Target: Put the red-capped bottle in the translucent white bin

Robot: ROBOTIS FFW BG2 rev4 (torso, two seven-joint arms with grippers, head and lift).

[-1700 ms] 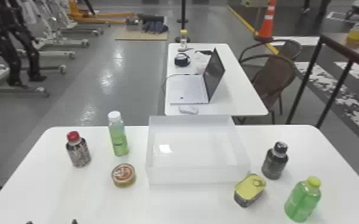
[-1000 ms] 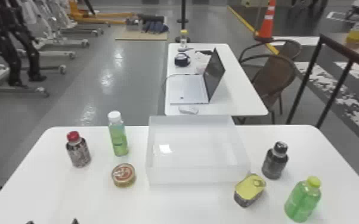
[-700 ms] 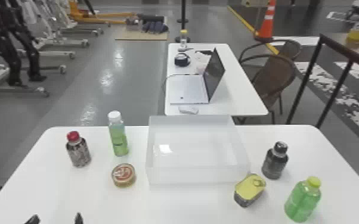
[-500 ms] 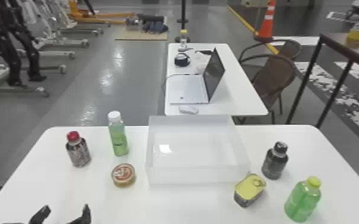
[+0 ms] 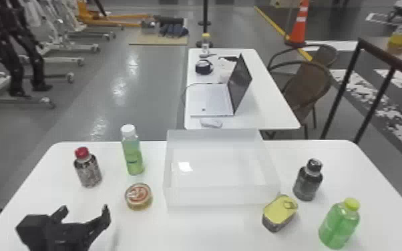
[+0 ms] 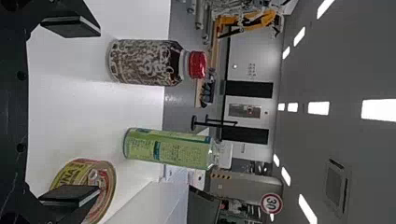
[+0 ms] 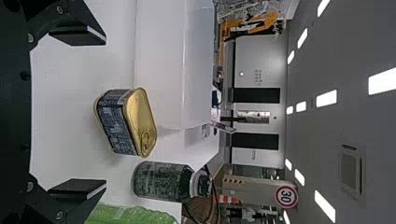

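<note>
Black left pincer (image 5: 85, 209) | left wrist view | partly hides round tin (image 6: 106, 179)

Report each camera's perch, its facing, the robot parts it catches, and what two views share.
Head view: on the head, facing forward and down over the table; the left gripper shows.
Left wrist view: on the left wrist, facing the red-capped bottle; its own open fingers show.
Right wrist view: on the right wrist, facing the yellow-topped can; the right gripper shows, open.
Shared: head and left wrist views include the red-capped bottle.
</note>
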